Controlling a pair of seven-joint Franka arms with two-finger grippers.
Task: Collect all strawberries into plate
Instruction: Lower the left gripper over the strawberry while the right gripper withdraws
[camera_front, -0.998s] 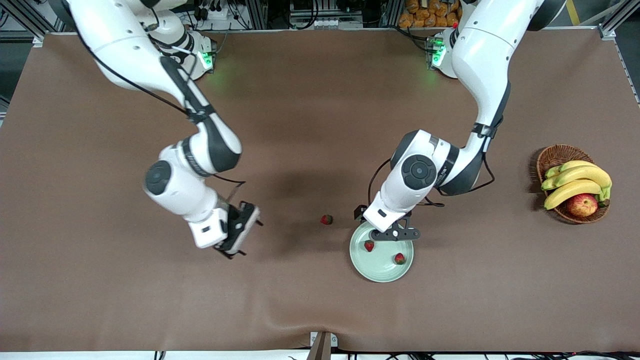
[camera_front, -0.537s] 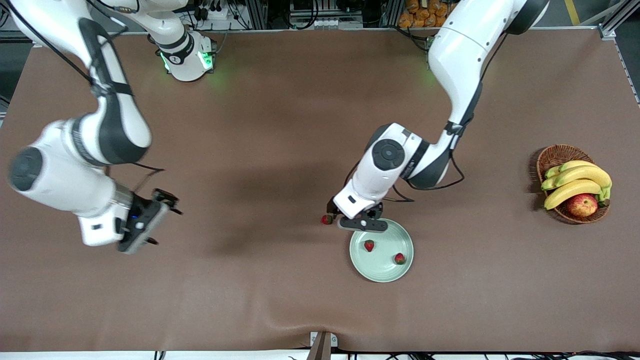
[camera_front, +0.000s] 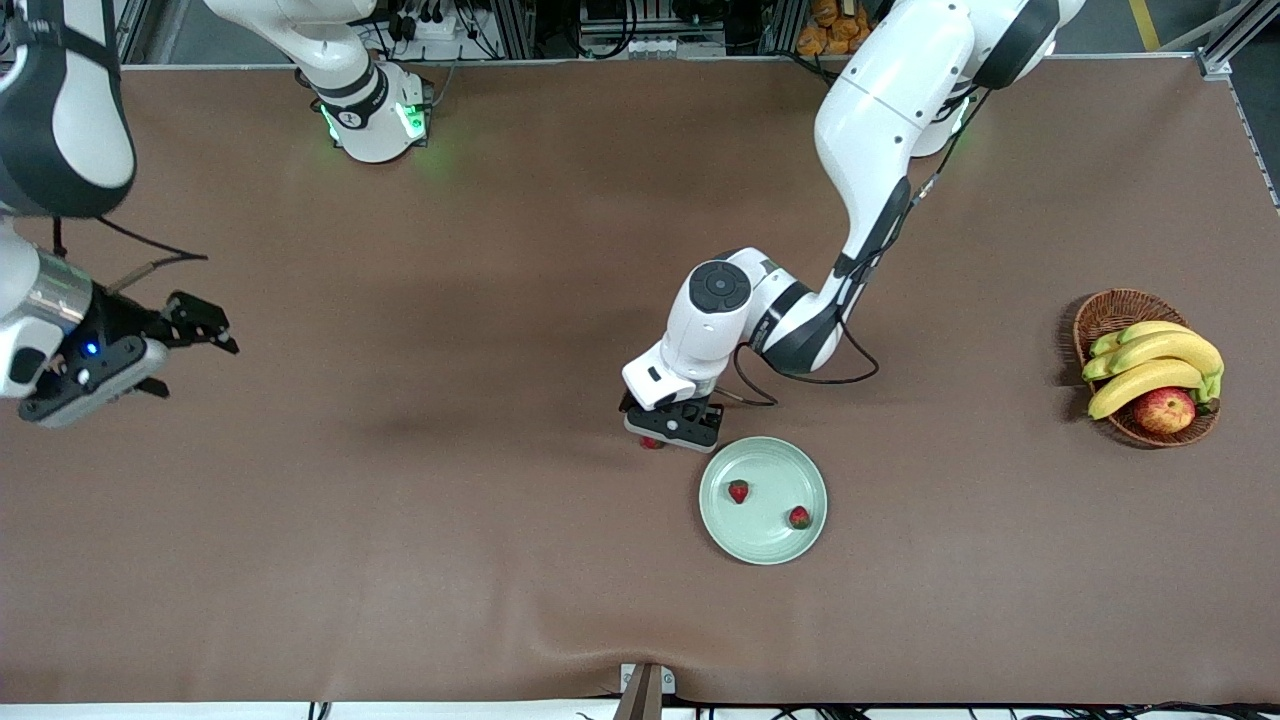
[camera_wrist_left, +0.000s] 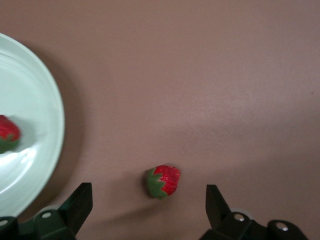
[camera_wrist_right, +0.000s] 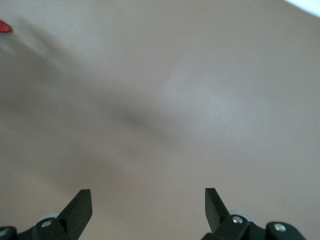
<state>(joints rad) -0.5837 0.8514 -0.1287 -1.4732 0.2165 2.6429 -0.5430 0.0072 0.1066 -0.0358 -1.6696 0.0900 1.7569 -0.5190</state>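
Observation:
The pale green plate (camera_front: 765, 465) holds two strawberries (camera_front: 738, 491) (camera_front: 799, 517). A third strawberry (camera_front: 652, 443) lies on the brown table just off the plate's rim, toward the right arm's end, and the left gripper (camera_front: 670, 425) mostly covers it. In the left wrist view this strawberry (camera_wrist_left: 163, 181) lies on its side between the open fingers of the left gripper (camera_wrist_left: 148, 194), untouched, with the plate (camera_wrist_left: 47, 125) beside it. The right gripper (camera_front: 190, 350) hangs open and empty over the table at the right arm's end; the right wrist view shows it (camera_wrist_right: 148, 197) over bare table.
A brown wicker basket (camera_front: 1105, 312) stands at the left arm's end of the table. It holds bananas (camera_front: 1150, 360) and a red-yellow apple (camera_front: 1165, 410).
The left gripper has moved from over the plate to over the loose strawberry. The right arm has swung away toward its end of the table.

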